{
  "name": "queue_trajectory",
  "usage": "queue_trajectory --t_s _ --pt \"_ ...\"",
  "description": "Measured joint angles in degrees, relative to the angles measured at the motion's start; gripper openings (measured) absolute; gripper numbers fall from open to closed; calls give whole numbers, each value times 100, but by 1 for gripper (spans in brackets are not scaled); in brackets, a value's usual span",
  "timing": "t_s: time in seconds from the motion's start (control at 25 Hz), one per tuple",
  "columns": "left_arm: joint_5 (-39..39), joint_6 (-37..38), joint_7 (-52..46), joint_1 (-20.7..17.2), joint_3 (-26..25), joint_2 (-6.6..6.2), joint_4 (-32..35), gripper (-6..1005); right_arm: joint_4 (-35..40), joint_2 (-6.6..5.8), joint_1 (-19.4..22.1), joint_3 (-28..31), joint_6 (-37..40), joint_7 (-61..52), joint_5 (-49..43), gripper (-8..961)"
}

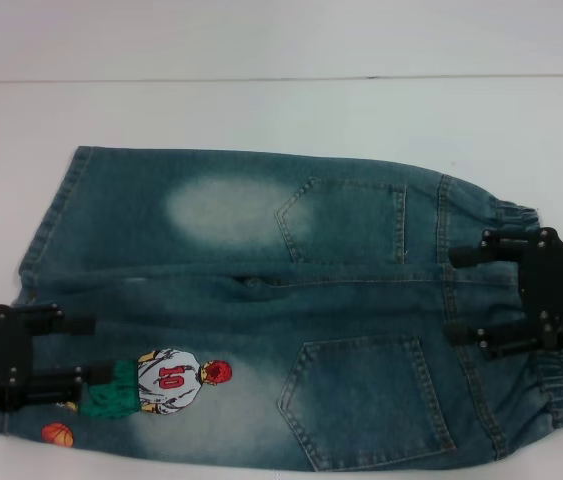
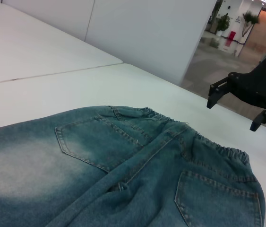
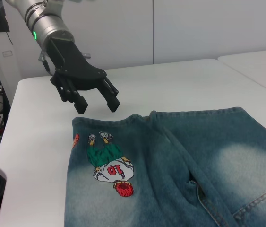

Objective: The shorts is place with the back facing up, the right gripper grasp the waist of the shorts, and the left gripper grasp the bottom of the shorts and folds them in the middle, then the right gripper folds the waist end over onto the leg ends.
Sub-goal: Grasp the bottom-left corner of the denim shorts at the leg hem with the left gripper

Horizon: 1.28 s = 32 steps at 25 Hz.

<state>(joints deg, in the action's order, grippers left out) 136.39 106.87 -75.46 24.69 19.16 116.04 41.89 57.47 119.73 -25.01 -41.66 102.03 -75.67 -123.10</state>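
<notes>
above the flat shorts (image 1: 261, 300) hover the left claw (image 1: 86, 350) and right claw (image 1: 456, 295), both wide

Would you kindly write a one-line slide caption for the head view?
Denim shorts lie flat, back up, on a white table; left gripper hovers open over the leg hems, right gripper open over the waistband.

Left gripper (image 1: 87, 350) hovering low, jaws spread, right gripper (image 1: 456, 295) hovering opposite, jaws spread
</notes>
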Motion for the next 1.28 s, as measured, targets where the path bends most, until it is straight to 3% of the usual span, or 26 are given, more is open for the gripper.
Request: queue_trajectory --t_s 0.72,1.12,1.28 --pt "16 40 -143 37 0 -9 90 737 -5 7 -3 -25 30 -10 0 911" --pt "52 691 -1913 -76 142 81 1567 739 82 -11 11 -3 36 -13 11 912" --pt "489 878 -2937 -58 371 83 2276 739 204 -17 6 8 32 -10 3 912"
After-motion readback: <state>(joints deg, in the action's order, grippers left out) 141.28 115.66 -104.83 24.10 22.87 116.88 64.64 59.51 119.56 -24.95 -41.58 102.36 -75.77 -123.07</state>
